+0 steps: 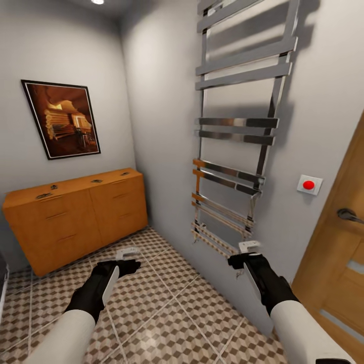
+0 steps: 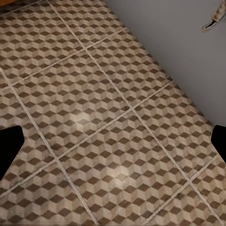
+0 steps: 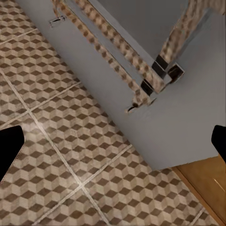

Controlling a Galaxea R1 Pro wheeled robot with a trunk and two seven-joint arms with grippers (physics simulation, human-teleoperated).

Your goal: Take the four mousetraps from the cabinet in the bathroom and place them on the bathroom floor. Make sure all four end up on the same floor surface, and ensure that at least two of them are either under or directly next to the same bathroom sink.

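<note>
Both arms hang empty over the cube-patterned bathroom floor [image 1: 167, 298], left gripper [image 1: 127, 259] and right gripper [image 1: 247, 254] spread wide, while four mousetraps [image 1: 96, 181] lie untouched on the honey-orange cabinet [image 1: 76, 217] ahead, so seemingly every placement remains.

Nothing here can be read — no words, numbers or brand marks. The framed picture [image 1: 61, 119] on the wall carries no lettering, and the red button [image 1: 309, 185] on its white plate by the door is blank.
</note>
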